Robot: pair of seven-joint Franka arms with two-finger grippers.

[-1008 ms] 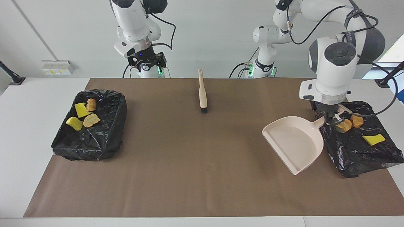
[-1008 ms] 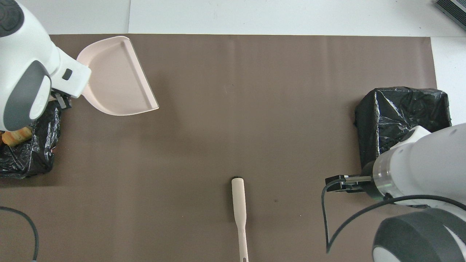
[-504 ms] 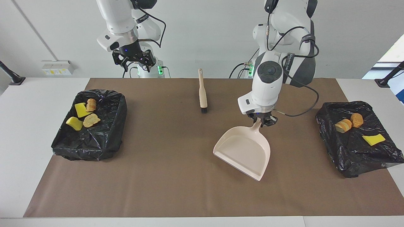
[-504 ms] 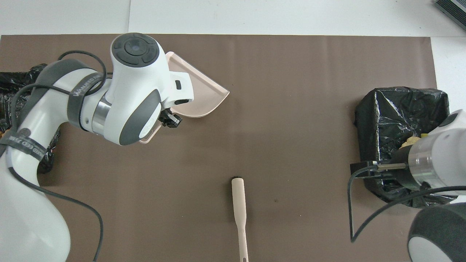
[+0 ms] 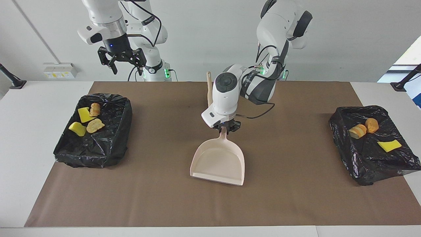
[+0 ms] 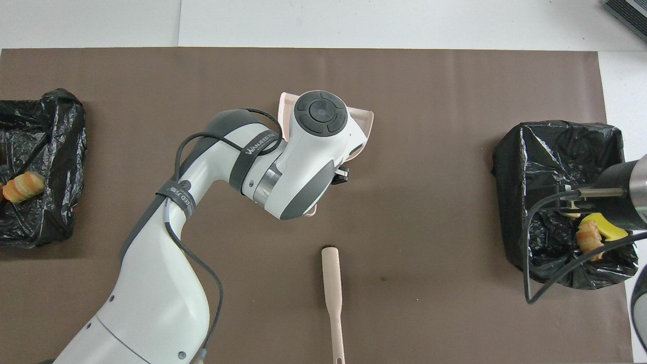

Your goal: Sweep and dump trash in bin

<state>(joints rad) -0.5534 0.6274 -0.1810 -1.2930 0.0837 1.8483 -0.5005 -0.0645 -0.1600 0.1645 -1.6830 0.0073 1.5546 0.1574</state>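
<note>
Your right gripper (image 5: 121, 61) hangs with fingers spread, above the bin (image 5: 113, 144) at that arm's end holding four trash chunks (image 5: 86, 120). Mid-table, your left gripper (image 5: 224, 127) is clamped on the dustpan (image 5: 218, 161) handle, just beside the brush (image 6: 332, 288). Three more chunks (image 5: 371, 131) lie in the other bin (image 5: 368, 161).

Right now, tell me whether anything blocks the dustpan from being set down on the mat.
Nothing visible does. The left gripper holds the dustpan by its handle over bare mat; the brush lies nearer the robots.
</note>
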